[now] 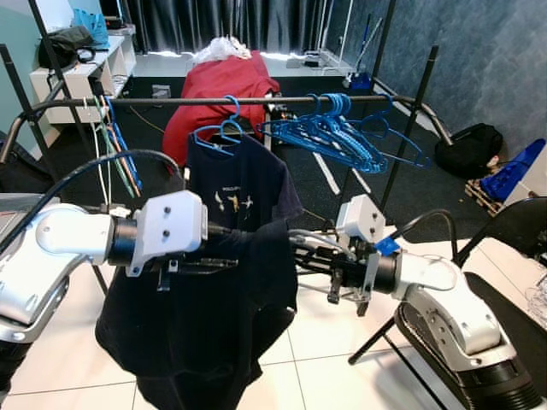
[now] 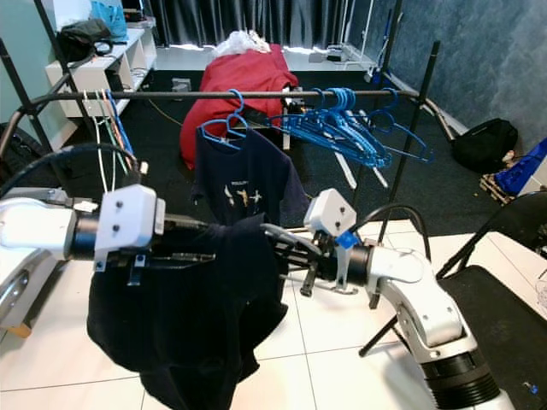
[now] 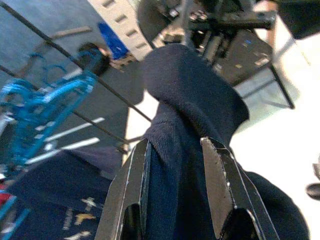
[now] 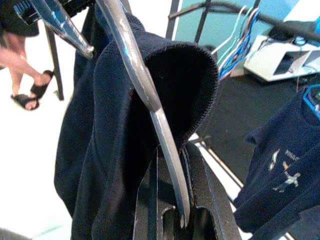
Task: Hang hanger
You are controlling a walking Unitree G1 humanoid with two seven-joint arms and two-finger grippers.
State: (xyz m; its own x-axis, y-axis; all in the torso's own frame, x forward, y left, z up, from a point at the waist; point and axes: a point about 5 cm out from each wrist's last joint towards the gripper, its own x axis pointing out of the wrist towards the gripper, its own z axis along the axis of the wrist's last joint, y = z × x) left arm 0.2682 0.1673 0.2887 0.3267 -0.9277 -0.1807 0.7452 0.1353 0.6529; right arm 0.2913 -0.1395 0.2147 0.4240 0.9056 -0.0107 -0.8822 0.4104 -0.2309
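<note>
A dark navy garment (image 1: 214,316) hangs on a silver wire hanger (image 4: 145,90), held up in front of the clothes rack between my two arms. My left gripper (image 3: 176,145) is open around a bunched fold of the garment's fabric. From the right, my right gripper (image 4: 172,155) is shut on the hanger's wire, which runs up into the garment's ribbed opening. The rack's black rail (image 1: 171,101) crosses beyond and above the garment. A navy printed T-shirt (image 1: 239,188) hangs from it on a blue hanger (image 1: 224,130).
Several empty blue hangers (image 1: 333,128) bunch on the rail's right part. A red cloth heap (image 1: 218,90) lies behind the rack. A black folding chair (image 1: 513,231) stands at the right, a black bag (image 1: 468,147) beyond it. A person's sandalled foot (image 4: 25,95) is nearby.
</note>
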